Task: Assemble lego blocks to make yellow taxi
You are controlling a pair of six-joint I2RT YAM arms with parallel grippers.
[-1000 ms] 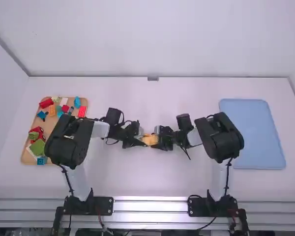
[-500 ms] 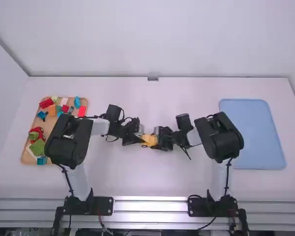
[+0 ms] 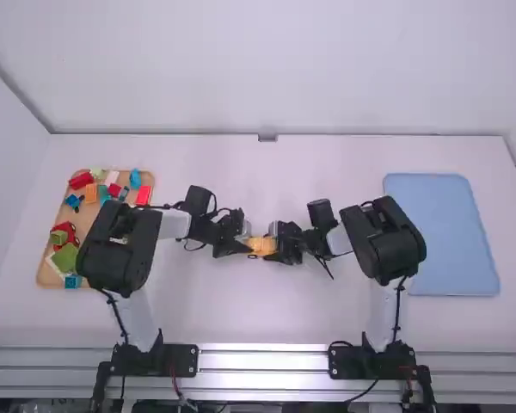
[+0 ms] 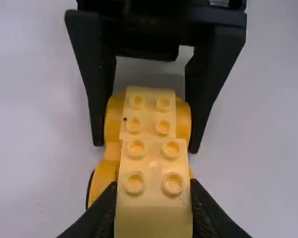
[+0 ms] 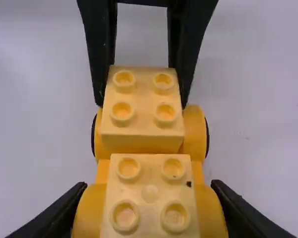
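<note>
At the middle of the table (image 3: pixel 241 310), held between left gripper (image 3: pixel 248 246) and right gripper (image 3: pixel 277 247): the yellow taxi (image 3: pixel 262 245), studs up. In the left gripper, pinched by its two sides, the raised block (image 5: pixel 141 104) at one end of the taxi, with four studs on top. In the right gripper, clamped from both sides across the wheels (image 5: pixel 89 213), the other end, with the low block (image 5: pixel 149 193) between them, also four-studded and marked by a small dark spot. Just beside each other on the taxi, these two blocks, in line along its length. Hard to tell whether pressed fully home under the raised block.

On the left side of the table, a wooden tray (image 3: pixel 88 225), loaded with loose pieces: red block (image 3: pixel 81 181), orange block (image 3: pixel 91 193), green piece (image 3: pixel 65 256), blue block (image 3: pixel 72 281) and others, some lying on one another. On the right side, well apart from the taxi, a flat blue tray (image 3: pixel 439 232).
</note>
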